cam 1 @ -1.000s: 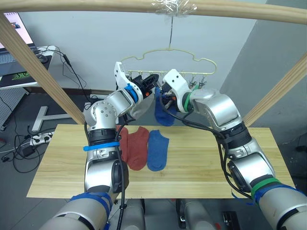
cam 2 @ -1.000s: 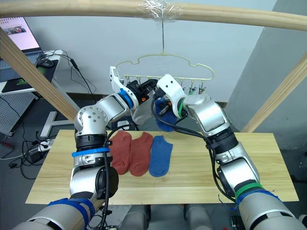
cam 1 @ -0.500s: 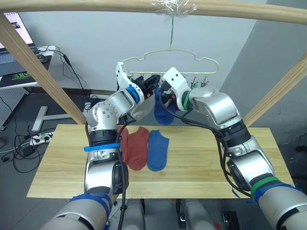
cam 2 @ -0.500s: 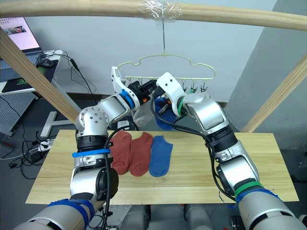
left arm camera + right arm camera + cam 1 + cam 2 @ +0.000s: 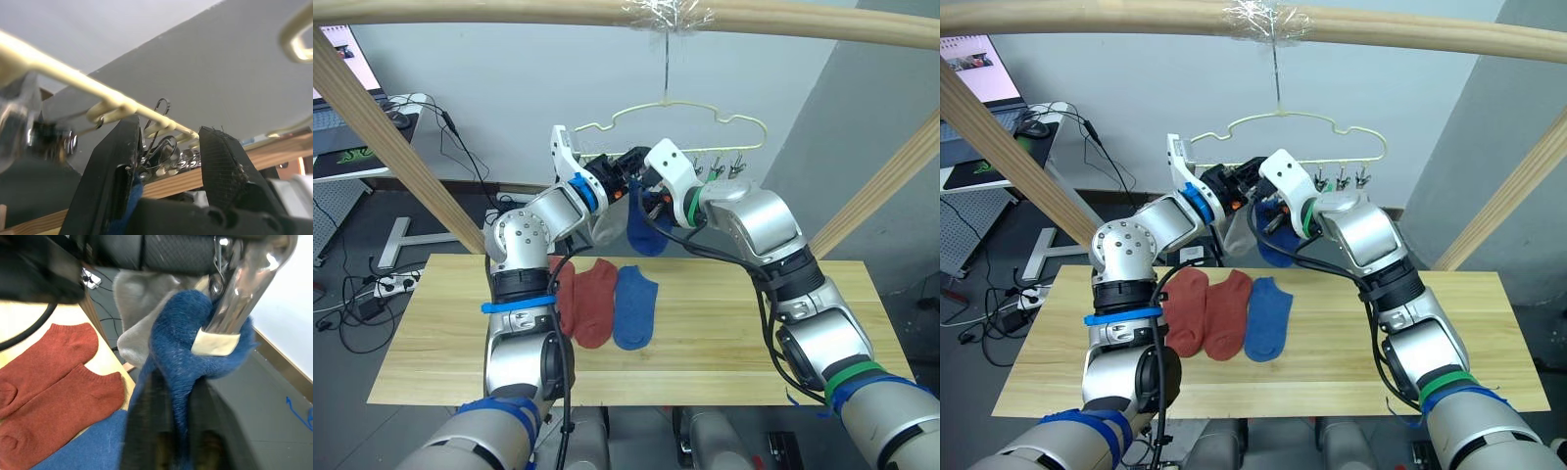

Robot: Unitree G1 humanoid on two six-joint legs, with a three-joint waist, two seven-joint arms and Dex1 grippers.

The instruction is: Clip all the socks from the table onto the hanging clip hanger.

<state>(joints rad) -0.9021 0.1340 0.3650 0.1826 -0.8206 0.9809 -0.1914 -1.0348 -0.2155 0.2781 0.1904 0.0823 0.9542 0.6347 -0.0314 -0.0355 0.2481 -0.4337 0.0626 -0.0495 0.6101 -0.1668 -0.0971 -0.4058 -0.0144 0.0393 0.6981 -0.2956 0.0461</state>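
Soft knit socks (image 5: 1226, 311); matt pale-wood table (image 5: 1410, 382).

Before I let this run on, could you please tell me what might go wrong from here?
The hanger swings freely on its hook and already sits tilted, so the clips may shift away. The blue sock bunched in the right hand might slip out of its clip once the hand lets go. Both hands crowd one spot and could collide.
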